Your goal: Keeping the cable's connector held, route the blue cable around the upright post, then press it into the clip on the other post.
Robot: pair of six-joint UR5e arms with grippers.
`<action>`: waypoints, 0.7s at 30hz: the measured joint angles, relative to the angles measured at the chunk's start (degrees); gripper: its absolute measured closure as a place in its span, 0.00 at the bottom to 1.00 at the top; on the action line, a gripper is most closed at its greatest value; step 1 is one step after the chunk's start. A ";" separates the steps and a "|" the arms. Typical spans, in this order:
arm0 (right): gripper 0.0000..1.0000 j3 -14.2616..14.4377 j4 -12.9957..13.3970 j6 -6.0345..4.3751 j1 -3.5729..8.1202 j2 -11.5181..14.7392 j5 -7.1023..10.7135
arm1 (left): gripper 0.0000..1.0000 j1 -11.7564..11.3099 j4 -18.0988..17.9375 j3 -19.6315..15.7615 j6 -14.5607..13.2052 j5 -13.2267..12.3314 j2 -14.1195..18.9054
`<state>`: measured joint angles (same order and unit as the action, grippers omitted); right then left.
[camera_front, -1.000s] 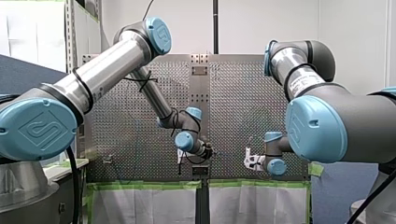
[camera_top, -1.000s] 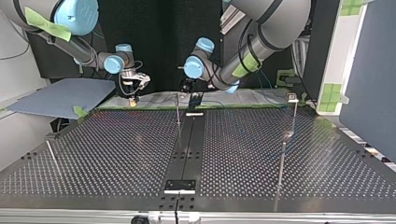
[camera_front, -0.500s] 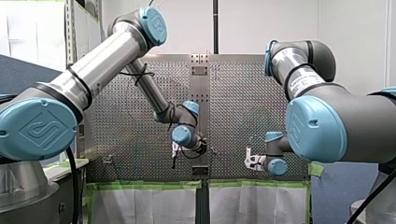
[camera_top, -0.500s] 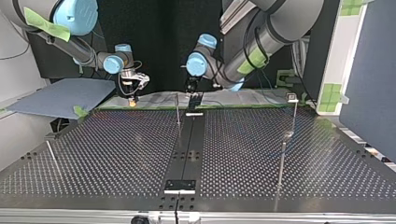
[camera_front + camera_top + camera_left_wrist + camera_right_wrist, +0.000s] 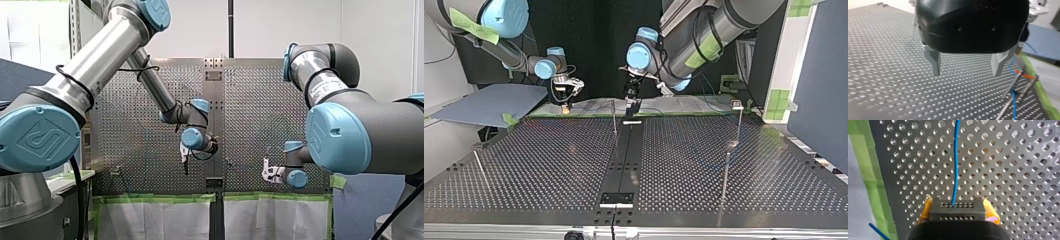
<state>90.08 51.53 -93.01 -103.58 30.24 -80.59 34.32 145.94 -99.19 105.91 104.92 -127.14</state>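
My right gripper has its yellow pads shut on a grey connector block. The blue cable runs out of the block over the perforated plate. In the top view this gripper hangs at the far left edge of the table. My left gripper is open, its metal fingers bare with nothing between them. It hovers just to the right of a thin upright post in the top view. Another post with a clip on its top stands at the top view's right.
A black strip runs down the middle of the perforated table. Thin rods stand at the top view's left and near right. Green tape lines the far edge. A blue-grey board lies beyond it.
My left arm has swung towards the front view's left and risen a little, its gripper turning to point down at the table. My right arm has not moved.
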 joint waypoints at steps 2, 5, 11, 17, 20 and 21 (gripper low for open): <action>1.00 0.02 -0.01 0.00 0.00 -0.01 0.03 | 0.01 0.12 -0.96 -0.94 0.94 0.90 0.94; 1.00 0.01 -0.05 0.00 0.00 0.00 0.07 | 0.01 0.18 -2.40 -2.37 1.88 1.64 2.37; 1.00 0.03 -0.09 0.00 0.00 -0.01 0.16 | 0.01 0.22 -5.20 -5.20 2.33 1.91 5.20; 1.00 0.00 -0.10 -0.02 0.00 -0.02 0.28 | 0.01 0.31 -8.39 -8.45 2.36 1.91 8.46; 1.00 0.00 -0.11 -0.06 0.00 -0.03 0.42 | 0.01 0.32 -9.09 -10.19 2.37 1.91 10.20; 1.00 0.00 -0.10 -0.07 0.00 -0.02 0.48 | 0.01 0.32 -9.15 -10.72 2.36 1.91 10.73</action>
<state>90.08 51.42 -93.07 -103.58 30.21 -80.11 34.64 136.79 -109.92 108.28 106.83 -116.41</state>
